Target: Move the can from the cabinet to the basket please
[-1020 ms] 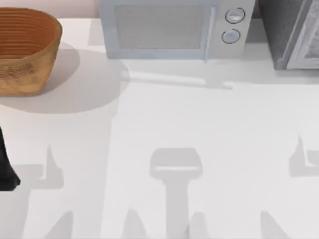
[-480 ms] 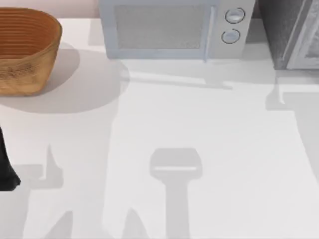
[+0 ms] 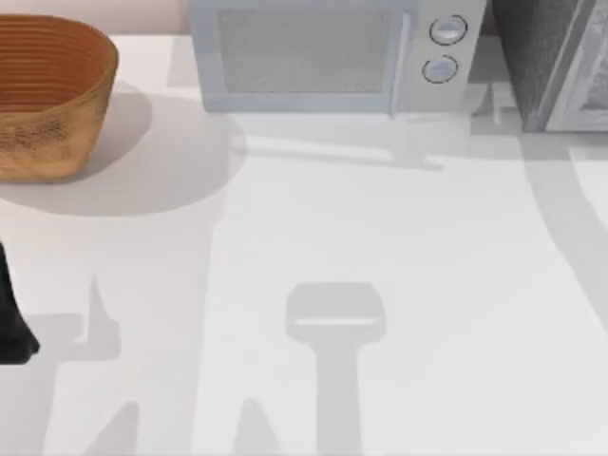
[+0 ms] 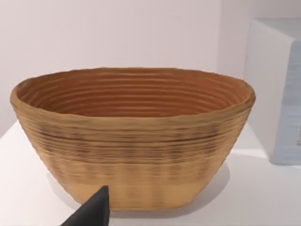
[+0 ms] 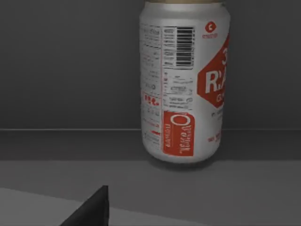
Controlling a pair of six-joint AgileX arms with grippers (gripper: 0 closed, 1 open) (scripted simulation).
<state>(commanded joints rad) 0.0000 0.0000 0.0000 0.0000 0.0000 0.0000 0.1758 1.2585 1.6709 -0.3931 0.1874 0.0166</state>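
Wicker target: the basket point(image 3: 47, 95) sits at the table's far left corner, its brown ribbed walls wide and open-topped, nothing visible inside
Can: the can point(image 5: 184, 84) stands upright on the dark grey floor inside the cabinet point(image 3: 551, 62), white with red label patches, barcode side toward the right wrist camera
Right gripper: it faces the can from in front of the cabinet mouth; one dark fingertip point(image 5: 91, 209) shows, and I cannot tell whether the claw is apart or together
Left gripper: parked facing the basket; one dark fingertip point(image 4: 94, 209) shows, so I cannot tell its state either
Step in hand: my judgement is the approach to the can, grasp not yet made
How to do it well: enter level and straight, fingers spread wider than the can, close at mid-height on the label band, avoid clipping the cabinet frame, and lift a little before drawing out so the can does not tip
Surface: plain white table point(image 3: 380, 247), smooth, crossed by soft arm shadows
Room: a light grey microwave point(image 3: 332, 52) stands at the back between basket and cabinet, against a pale wall
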